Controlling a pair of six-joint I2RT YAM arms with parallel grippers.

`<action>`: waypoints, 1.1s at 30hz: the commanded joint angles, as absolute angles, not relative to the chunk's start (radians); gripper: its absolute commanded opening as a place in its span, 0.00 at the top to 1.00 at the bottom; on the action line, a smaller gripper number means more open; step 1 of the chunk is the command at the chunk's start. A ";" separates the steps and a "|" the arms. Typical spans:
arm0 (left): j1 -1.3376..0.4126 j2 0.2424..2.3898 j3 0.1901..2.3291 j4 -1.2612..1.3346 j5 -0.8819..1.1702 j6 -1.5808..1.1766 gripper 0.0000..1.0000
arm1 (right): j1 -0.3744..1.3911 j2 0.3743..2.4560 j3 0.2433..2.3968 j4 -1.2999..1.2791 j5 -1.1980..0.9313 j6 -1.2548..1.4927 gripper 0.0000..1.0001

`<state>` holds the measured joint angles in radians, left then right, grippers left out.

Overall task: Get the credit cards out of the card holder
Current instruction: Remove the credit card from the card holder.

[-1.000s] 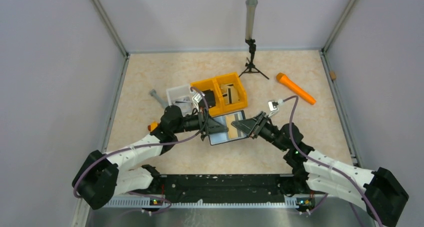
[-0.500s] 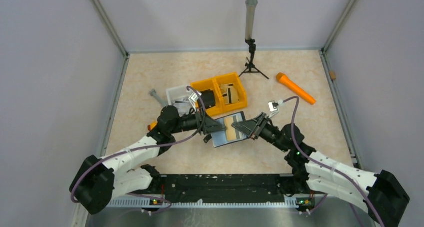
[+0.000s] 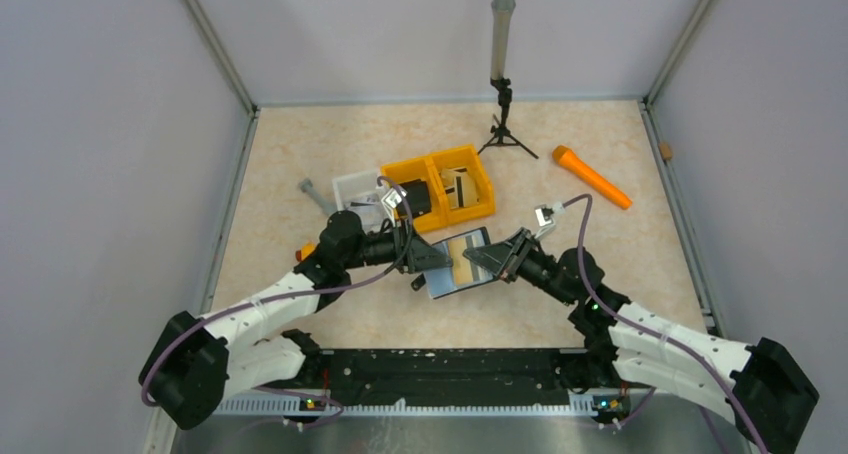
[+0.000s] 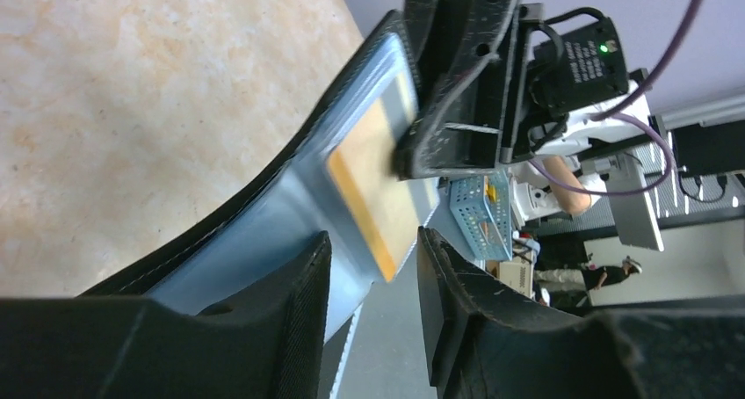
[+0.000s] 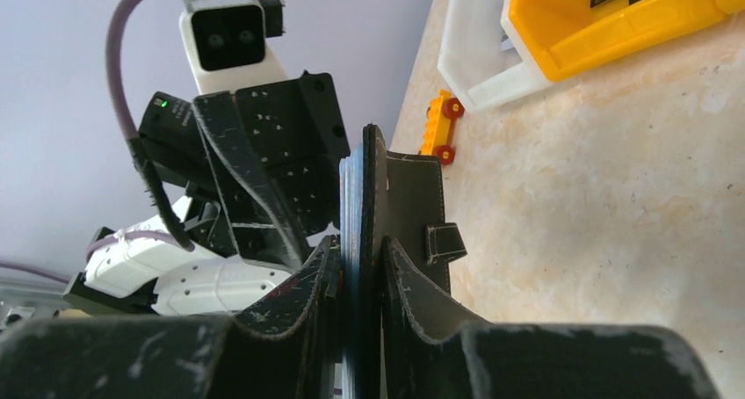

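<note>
My right pincer (image 5: 360, 251) clamps the card holder (image 5: 413, 206) above the table (image 3: 300, 154); my left pincer (image 4: 373, 241) straddles its edge, unclenched. Closing carelessly, I risk pinching lining (image 4: 264, 214) instead of the tan card (image 4: 373, 184).

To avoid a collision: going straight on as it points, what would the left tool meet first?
The left tool would probably meet the open card holder first, near its tan card; the right tool lies beyond.

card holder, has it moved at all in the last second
Yes, slightly: the card holder has shifted downward in the top view, opening a small gap from the fixed orange bin.
</note>
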<state>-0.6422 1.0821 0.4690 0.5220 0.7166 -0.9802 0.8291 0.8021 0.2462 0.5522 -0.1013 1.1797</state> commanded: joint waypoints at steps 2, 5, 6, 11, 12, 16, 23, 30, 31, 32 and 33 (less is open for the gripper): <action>-0.635 1.046 0.492 0.396 0.662 -0.929 0.55 | 0.839 0.750 0.276 0.621 -0.095 1.176 0.97; -0.634 1.067 0.480 0.474 0.698 -0.970 0.54 | 0.838 0.757 0.279 0.632 -0.106 1.182 0.98; -0.634 1.078 0.473 0.526 0.715 -0.993 0.54 | 0.839 0.763 0.279 0.640 -0.114 1.186 0.98; -0.635 1.141 0.450 0.774 0.803 -1.122 0.63 | 0.839 0.798 0.270 0.683 -0.138 1.199 0.99; -0.637 1.150 0.455 0.779 0.805 -1.125 0.67 | 0.840 0.802 0.270 0.685 -0.138 1.196 0.99; -0.639 1.147 0.464 0.741 0.801 -1.106 0.69 | 0.839 0.802 0.272 0.669 -0.134 1.182 1.00; -0.647 1.201 0.467 0.809 0.829 -1.141 0.54 | 0.839 0.845 0.270 0.731 -0.164 1.214 1.00; -0.651 1.209 0.464 0.853 0.826 -1.151 0.68 | 0.839 0.874 0.270 0.786 -0.184 1.237 1.00; -0.651 1.208 0.465 0.844 0.821 -1.145 0.72 | 0.840 0.876 0.269 0.785 -0.185 1.238 1.00; -0.651 1.207 0.465 0.836 0.817 -1.140 0.77 | 0.840 0.876 0.270 0.785 -0.187 1.237 1.00; -0.652 1.206 0.468 0.832 0.814 -1.136 0.82 | 0.839 0.876 0.268 0.785 -0.188 1.236 1.00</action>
